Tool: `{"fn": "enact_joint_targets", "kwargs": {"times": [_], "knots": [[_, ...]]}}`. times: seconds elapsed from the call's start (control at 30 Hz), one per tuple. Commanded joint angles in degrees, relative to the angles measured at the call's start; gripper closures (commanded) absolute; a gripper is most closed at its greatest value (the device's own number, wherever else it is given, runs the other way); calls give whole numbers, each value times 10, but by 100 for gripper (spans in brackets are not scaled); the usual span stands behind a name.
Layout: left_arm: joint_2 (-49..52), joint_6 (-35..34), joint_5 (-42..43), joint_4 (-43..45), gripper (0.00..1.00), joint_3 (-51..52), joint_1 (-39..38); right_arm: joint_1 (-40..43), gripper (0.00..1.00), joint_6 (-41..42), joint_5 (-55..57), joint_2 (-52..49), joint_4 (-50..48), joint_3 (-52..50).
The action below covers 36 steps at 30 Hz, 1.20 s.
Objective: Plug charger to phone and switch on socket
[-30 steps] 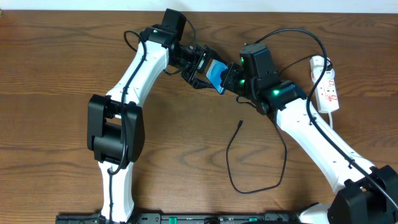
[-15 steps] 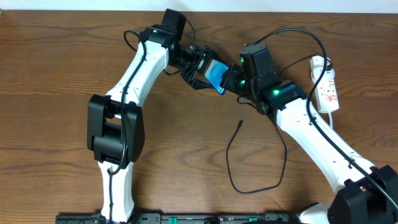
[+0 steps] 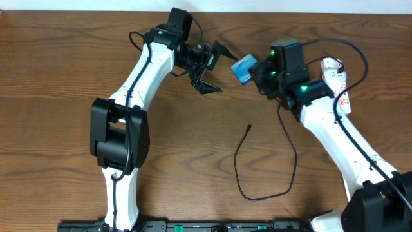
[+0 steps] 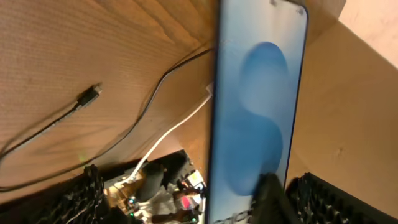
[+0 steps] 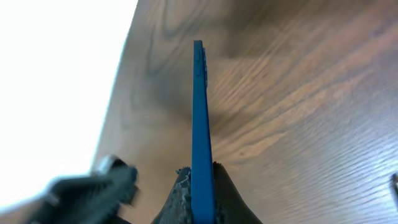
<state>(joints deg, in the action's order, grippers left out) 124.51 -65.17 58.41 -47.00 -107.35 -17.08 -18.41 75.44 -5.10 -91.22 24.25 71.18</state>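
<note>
Flanking the phone (image 3: 243,69): spread left tool (image 3: 226,72), socket (image 3: 333,66); charger (image 3: 257,169) below.

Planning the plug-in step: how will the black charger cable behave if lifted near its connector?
Probably floppy: the charger cable lies in a loose loop on the table, so it should sag and trail. Likely light, being thin. Its small connector may swivel unless gripped close.
</note>
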Motion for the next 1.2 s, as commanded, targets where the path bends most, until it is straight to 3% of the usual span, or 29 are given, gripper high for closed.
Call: {"fn": "enact_joint_targets", "kwargs": {"times": [0.0, 0.2, 0.27, 0.53, 0.77, 1.17], "knots": [[-15, -62, 9, 0, 0, -2, 0, 6, 99, 158, -11, 26, -7, 11], [-15, -111, 9, 2, 1, -2, 0, 4, 99, 270, -60, 26, -12, 11], [-15, -117, 9, 13, 6, -2, 0, 3, 99, 290, -77, 26, -13, 11], [-15, -121, -11, 45, 24, -2, 0, 3, 99, 317, -92, 26, -23, 11], [-15, -147, -17, 45, 31, -2, 0, 3, 99, 341, -110, 26, -43, 11], [-15, -188, 12, 45, 31, -2, 0, -5, 98, 360, -128, 26, -38, 11]]}}
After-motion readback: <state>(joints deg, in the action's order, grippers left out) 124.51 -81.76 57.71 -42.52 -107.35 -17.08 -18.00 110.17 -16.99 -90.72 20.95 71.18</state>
